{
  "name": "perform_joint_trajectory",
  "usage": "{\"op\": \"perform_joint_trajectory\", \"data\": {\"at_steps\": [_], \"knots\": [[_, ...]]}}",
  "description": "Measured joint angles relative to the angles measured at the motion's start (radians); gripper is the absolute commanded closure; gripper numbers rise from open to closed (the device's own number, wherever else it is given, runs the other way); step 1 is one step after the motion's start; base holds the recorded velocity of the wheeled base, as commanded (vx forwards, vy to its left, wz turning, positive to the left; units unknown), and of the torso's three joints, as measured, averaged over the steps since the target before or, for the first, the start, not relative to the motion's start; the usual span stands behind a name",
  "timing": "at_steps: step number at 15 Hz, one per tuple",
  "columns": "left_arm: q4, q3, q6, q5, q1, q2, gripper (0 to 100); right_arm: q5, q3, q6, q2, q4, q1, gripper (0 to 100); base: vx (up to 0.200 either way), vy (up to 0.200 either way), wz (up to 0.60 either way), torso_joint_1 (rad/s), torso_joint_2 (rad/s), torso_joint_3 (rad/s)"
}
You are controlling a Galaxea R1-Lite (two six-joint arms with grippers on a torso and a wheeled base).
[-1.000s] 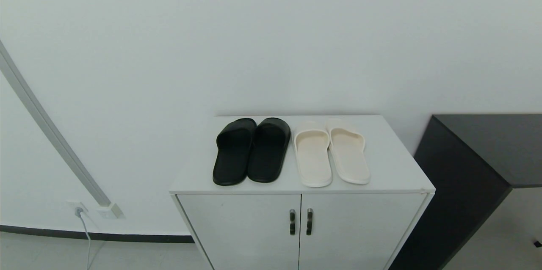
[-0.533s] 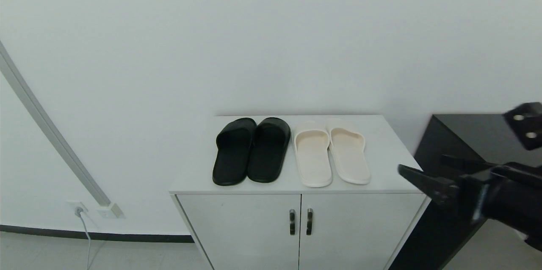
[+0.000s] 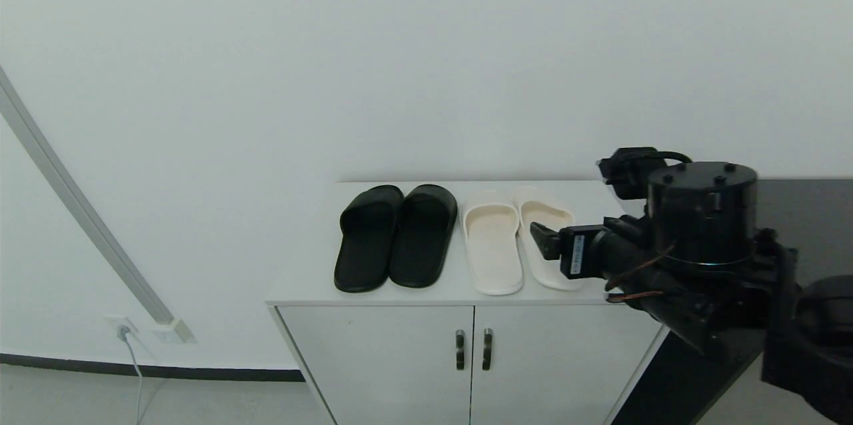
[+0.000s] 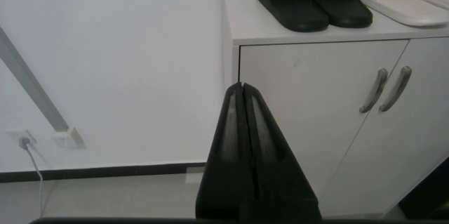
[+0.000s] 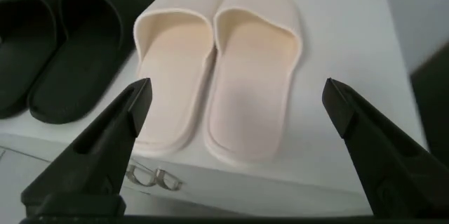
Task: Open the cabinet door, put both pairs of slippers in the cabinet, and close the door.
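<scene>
cabinet (image 3: pixel 373 365): white, two doors, both shut; nothing is inside yet as far as the shut doors suggest.
door handles (image 3: pixel 487 348): two slim handles side by side at the middle seam of the cabinet front.
black slippers (image 3: pixel 396 237): on the cabinet top, left half, heels toward the front edge.
white slippers (image 3: pixel 520 242): on the cabinet top, right half, just beside the black pair.
right gripper (image 5: pixel 236 94): spread wide and holding nothing, above the cabinet top, over the white pair from the cabinet's right front corner.
left gripper (image 4: pixel 243 94): closed tight on nothing, low in front of the cabinet, off its left front corner at door height.
step, my guess: door not opened; the right gripper is by the slippers, not by the handles.
risk 1: a grab at the white pair now leaves nowhere to put it, since the doors are shut.
risk 2: heels lie near the cabinet's front edge, so a nudge from the wide gripper could push a slipper off.
risk 3: the handles sit close together, so a finger could catch both or slip off.
hidden: the right arm covers the right end of the cabinet top and part of the outer white slipper.
cut off: cabinet bottom; its inside can't be seen.
</scene>
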Motion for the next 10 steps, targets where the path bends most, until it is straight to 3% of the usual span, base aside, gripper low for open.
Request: {"op": "perform_joint_trajectory", "data": {"at_steps": [6,10], "knots": [[0.0,0.0,0.0,0.001,0.0,0.0,100,-0.004,-0.177,-0.004,0.229,-0.013,-0.006,0,0.0,0.0,0.0,0.0,0.0,0.0],[0.0,0.0,0.0,0.001,0.0,0.0,100,0.004,-0.268,-0.006,0.333,-0.015,-0.057,0,0.0,0.0,0.0,0.0,0.0,0.0]]}}
